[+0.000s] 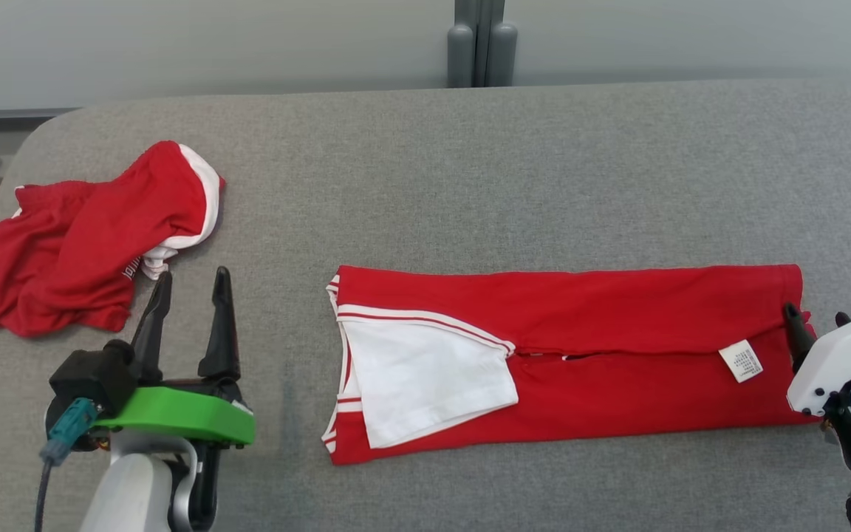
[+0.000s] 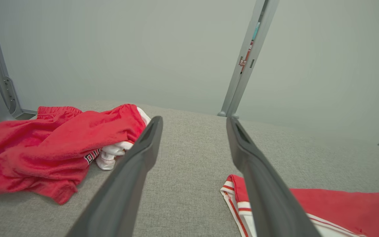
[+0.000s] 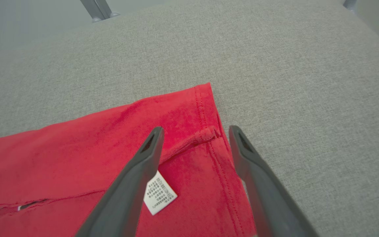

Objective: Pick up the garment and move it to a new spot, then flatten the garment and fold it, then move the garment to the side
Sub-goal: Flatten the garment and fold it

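The garment [image 1: 617,347], red with white trim and a white sleeve panel at its left end, lies folded into a long strip across the middle and right of the grey padded table [image 1: 544,162]. Its left corner [image 2: 341,204] shows in the left wrist view. My right gripper [image 1: 815,314] hovers open over the garment's right hem [image 3: 110,141], fingers straddling the hem's edge near a white care label [image 3: 160,194]. My left gripper [image 1: 193,273] stands open to the left of the garment, apart from it, with nothing between its fingers [image 2: 194,119].
A second red and white garment [image 1: 78,244] lies crumpled at the table's left edge, just beyond my left fingertips [image 2: 44,144]. Grey metal posts [image 1: 481,44] rise behind the table against a pale wall. Bare table surface stretches behind the folded garment.
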Available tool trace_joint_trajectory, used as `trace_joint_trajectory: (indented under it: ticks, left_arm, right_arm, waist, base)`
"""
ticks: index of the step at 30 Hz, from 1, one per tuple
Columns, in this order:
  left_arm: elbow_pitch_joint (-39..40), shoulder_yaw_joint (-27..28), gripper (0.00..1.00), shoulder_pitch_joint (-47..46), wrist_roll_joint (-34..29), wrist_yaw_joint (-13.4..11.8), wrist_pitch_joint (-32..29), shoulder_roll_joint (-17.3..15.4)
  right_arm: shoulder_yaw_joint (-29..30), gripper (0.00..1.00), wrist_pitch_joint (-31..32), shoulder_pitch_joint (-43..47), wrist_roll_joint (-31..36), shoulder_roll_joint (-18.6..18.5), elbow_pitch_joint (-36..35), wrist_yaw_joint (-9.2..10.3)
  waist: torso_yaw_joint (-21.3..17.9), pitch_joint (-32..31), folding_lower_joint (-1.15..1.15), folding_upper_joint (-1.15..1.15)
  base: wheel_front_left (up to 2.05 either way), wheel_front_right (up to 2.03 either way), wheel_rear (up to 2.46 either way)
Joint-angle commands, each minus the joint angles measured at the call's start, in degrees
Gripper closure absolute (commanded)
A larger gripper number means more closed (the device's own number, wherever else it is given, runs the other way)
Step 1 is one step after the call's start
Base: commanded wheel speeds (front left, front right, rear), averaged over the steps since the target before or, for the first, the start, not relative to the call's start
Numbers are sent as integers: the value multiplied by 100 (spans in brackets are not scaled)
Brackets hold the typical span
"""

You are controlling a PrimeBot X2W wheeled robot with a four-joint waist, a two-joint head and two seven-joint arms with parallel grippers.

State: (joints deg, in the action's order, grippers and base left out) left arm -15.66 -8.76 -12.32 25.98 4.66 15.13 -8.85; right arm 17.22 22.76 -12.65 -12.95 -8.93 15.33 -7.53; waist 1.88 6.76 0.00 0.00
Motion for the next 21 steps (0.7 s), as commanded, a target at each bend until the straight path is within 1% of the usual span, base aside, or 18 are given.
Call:
trace_joint_trajectory:
  ticks: [1, 5, 11, 15, 18, 21]
  left_arm:
    - [46, 30, 0, 68, -73, 48, -1, 102]
    - [40, 97, 0, -37, -227, 148, -1, 217]
    - [43, 206, 0, -162, -347, 222, -1, 276]
    - [1, 243, 0, -167, -372, 246, -1, 304]
    - [-25, 248, 0, -201, -384, 264, -1, 314]
    - [-34, 251, 0, -230, -384, 277, -1, 308]
  right_arm:
    - [116, 0, 73, -130, 90, -1, 47, 9]
    - [298, 0, 337, -327, 386, -36, 226, 8]
    - [405, 0, 444, -433, 608, -156, 514, 8]
    - [440, 0, 439, -491, 563, -158, 747, 8]
    - [343, 0, 377, -557, 519, -211, 914, 8]
    - [257, 0, 447, -597, 412, -265, 1145, 8]
  waist:
    - [35, 146, 0, 0]
    - [113, 354, 0, 0]
    - [181, 480, 0, 0]
    - [180, 535, 0, 0]
    - [171, 577, 0, 0]
    - [166, 612, 0, 0]
  base:
    - [0, 0, 0]
    - [0, 0, 0]
    - [0, 0, 0]
    - [0, 0, 0]
    - [0, 0, 0]
    - [0, 0, 0]
